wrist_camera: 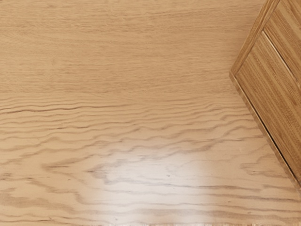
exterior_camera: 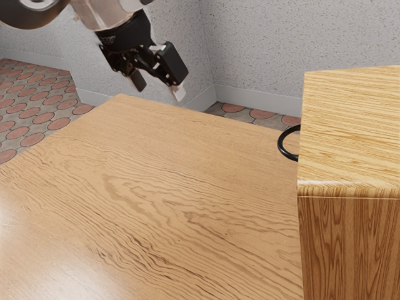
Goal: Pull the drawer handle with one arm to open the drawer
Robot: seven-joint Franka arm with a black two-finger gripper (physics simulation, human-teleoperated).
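A wooden drawer cabinet point(exterior_camera: 350, 162) stands on the table at the exterior view's right. Its black curved handle point(exterior_camera: 288, 143) sticks out from the front that faces the arm. The drawer looks flush with the cabinet front. My black gripper point(exterior_camera: 160, 83) hangs open in the air at the upper left, well above the table and far from the handle, with nothing between its fingers. In the wrist view the cabinet front point(wrist_camera: 275, 80) shows with its drawer seams, off to one side of the hand.
The wide wooden table point(exterior_camera: 144, 200) stretches between the arm and the cabinet. A grey speckled wall point(exterior_camera: 262, 44) and a patterned tile floor point(exterior_camera: 31, 100) lie behind it.
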